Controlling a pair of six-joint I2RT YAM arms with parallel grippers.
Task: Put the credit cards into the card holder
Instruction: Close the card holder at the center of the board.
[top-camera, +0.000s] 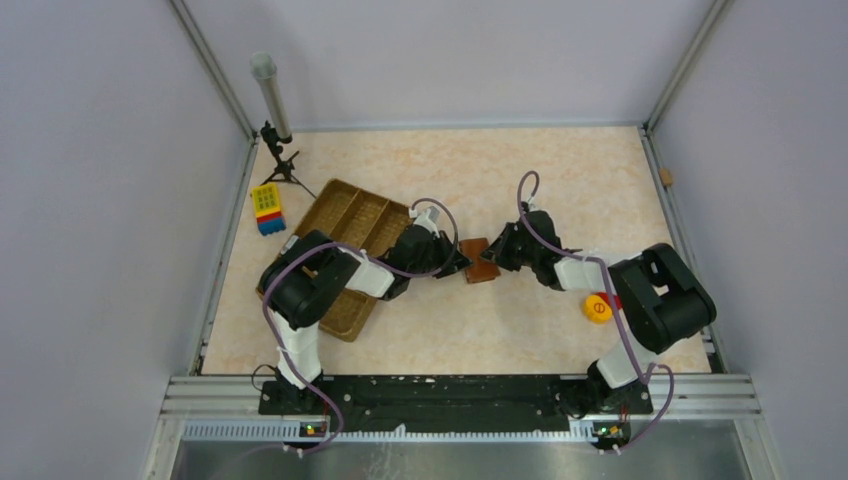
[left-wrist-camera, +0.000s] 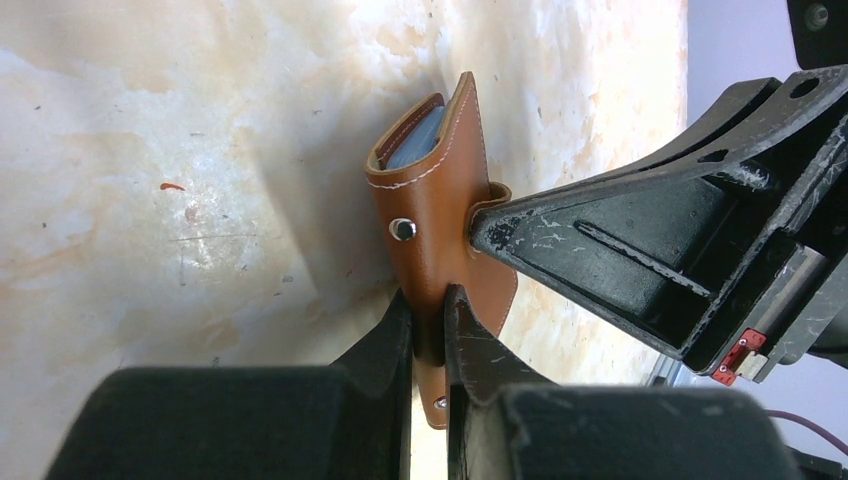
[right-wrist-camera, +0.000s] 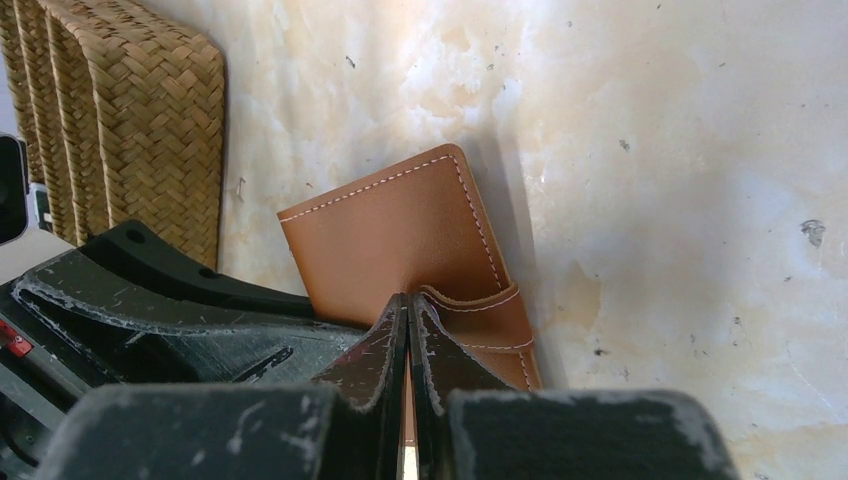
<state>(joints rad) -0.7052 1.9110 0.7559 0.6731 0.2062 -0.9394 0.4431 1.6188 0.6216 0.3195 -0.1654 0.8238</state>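
Pinching the flat brown leather card holder (top-camera: 481, 260) beside the woven straw tray (top-camera: 350, 212), we clamp it with left gripper (left-wrist-camera: 428, 305) and right gripper (right-wrist-camera: 406, 308).

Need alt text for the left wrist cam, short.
A brown card holder is held on edge over the pale marbled table, pinched by the left hand, a bluish-grey card showing in its open top. The right hand grips its strap from the side.

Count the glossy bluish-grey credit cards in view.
1. A bluish-grey credit card shows inside the mouth of the small brown leather card holder, which the left gripper and the right gripper both clamp. Others may be hidden inside it.
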